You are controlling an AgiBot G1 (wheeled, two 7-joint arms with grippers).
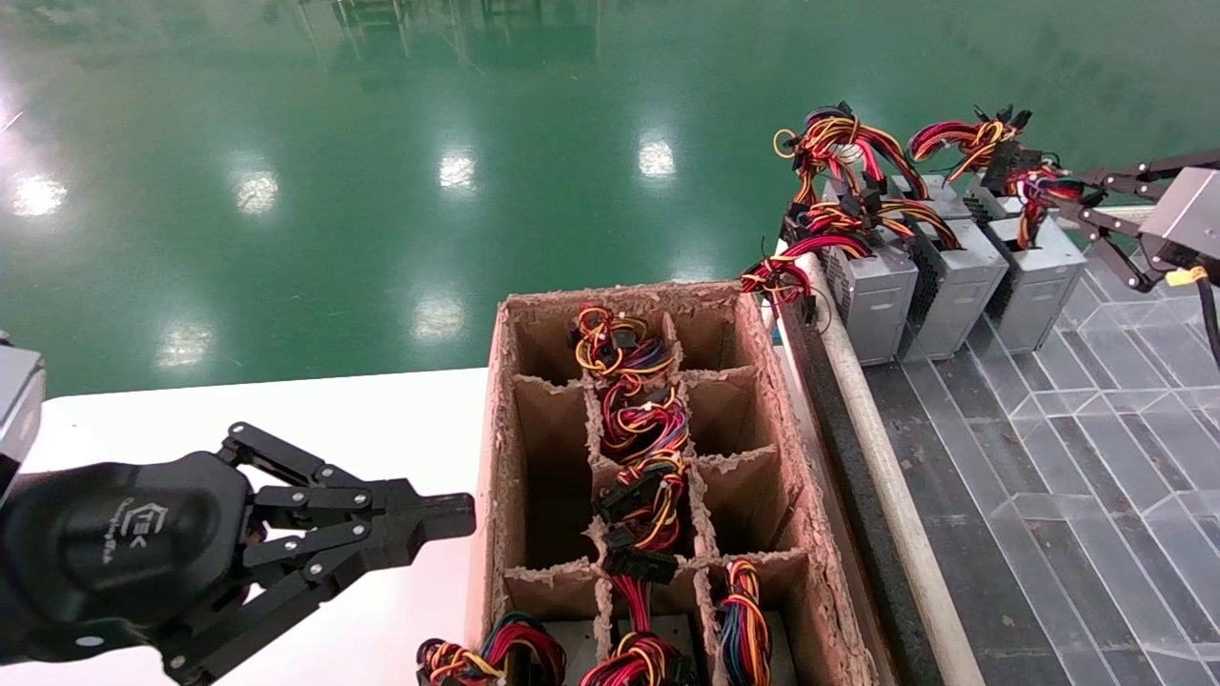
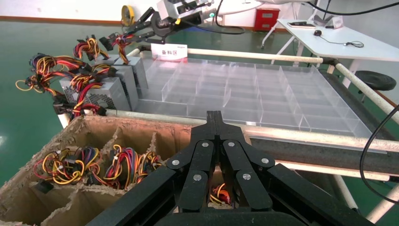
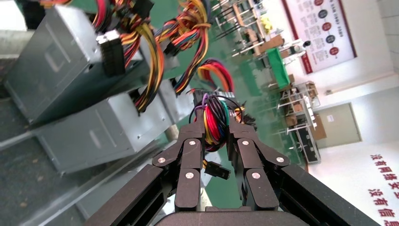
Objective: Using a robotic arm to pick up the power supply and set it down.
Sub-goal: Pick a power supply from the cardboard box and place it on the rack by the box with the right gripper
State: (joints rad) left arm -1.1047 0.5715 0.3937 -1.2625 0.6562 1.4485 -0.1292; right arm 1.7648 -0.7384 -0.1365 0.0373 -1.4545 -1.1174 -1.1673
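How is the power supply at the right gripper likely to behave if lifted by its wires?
The right gripper pinches only the wire bundle, so the power supply would probably dangle and swing. Its metal box looks heavy for its size. The smooth wires may slip between the fingers.

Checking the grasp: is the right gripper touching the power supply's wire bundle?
Touching. The right wrist view shows the right gripper with its fingers closed on the power supply's wire bundle, no gap either side.

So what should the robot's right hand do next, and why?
Probably open and pull back: the right gripper pinches the wires of the power supply, which seems to stand in the row on the clear tray. The left gripper waits, shut.
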